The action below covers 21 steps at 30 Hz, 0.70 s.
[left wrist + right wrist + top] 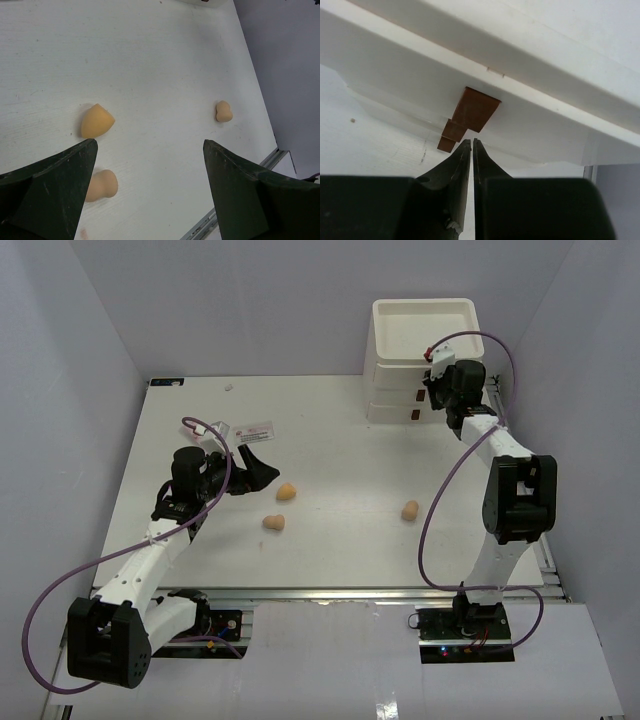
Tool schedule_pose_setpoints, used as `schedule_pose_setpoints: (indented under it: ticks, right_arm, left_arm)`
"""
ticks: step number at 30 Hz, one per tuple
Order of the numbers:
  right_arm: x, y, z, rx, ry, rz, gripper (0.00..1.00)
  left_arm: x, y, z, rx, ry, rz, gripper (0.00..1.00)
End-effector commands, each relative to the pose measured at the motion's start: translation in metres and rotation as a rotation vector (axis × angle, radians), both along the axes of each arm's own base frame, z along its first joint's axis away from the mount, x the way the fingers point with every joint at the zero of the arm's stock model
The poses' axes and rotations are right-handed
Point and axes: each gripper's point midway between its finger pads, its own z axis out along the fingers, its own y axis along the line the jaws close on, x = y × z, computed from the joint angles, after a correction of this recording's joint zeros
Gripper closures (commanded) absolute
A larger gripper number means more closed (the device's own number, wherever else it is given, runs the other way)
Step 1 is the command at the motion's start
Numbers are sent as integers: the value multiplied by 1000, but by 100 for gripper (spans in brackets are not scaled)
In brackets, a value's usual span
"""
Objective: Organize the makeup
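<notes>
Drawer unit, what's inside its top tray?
Only bare white floor shows in the top tray; the right gripper hides its near corner, and the drawers below show only their fronts.

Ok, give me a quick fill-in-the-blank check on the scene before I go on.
1. The table holds ___ tan sponges.
2. The left gripper is ___.
3. The brown handles by the shut right gripper belong to the white ___.
Missing: three; open; drawer unit.

Nearest sponge [104, 184] partly behind left tool [150, 146], packet [257, 430] print too small to read, drawer unit [520, 75] cropped
</notes>
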Motion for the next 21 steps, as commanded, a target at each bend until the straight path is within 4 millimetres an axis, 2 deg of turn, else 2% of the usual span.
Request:
schedule_pose_setpoints:
  ticks: [1, 3, 8, 11, 16, 21]
  right_arm:
    - [6, 5, 59, 72, -170, 24, 86]
    - [15, 5, 69, 90, -188, 15, 85]
    - [36, 3, 67, 99, -197, -3, 85]
    - [38, 4, 67, 106, -203, -1, 85]
    - [31, 4, 64, 105, -203, 5, 83]
    - [1, 8, 56, 127, -175, 53, 80]
  left_arm:
    - [-1, -1, 5, -11, -19, -14, 2]
    - [0, -1, 5, -10, -17, -11, 2]
    - [0, 0, 3, -7, -15, -8, 2]
    - [0, 0, 4, -5, -17, -7, 2]
    - [0, -1, 4, -7, -17, -11, 2]
    - [-1, -1, 6, -9, -23, -12, 2]
